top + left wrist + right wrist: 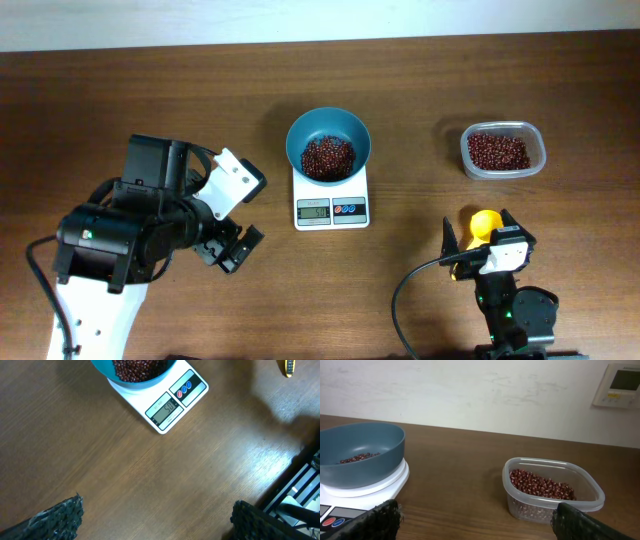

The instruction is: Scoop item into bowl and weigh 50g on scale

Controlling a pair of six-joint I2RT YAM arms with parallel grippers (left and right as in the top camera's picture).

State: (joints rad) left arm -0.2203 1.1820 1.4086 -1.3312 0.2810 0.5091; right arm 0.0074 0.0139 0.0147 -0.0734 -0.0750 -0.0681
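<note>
- beans (pixel 328 158) are seen in the bowl (pixel 299 132) on the scale (pixel 305 184).
- left gripper (pixel 157 515) and right gripper (pixel 477 519) are spread wide, empty.
- the display (pixel 167 409) should be read against 50 g before more is scooped.

Overhead top-down; left wrist downward; right level — scale (pixel 331 208) shared

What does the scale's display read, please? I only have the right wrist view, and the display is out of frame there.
Observer: In the left wrist view the scale shows about 50; the last digit is unclear.
Operator: Thanks. Where is the left pincer?
Observer: The left pincer hangs open left of the scale, holding nothing.
Operator: And the scoop?
Observer: Overhead, a yellow scoop sits on the table below the open fingers of the right pincer.
</note>
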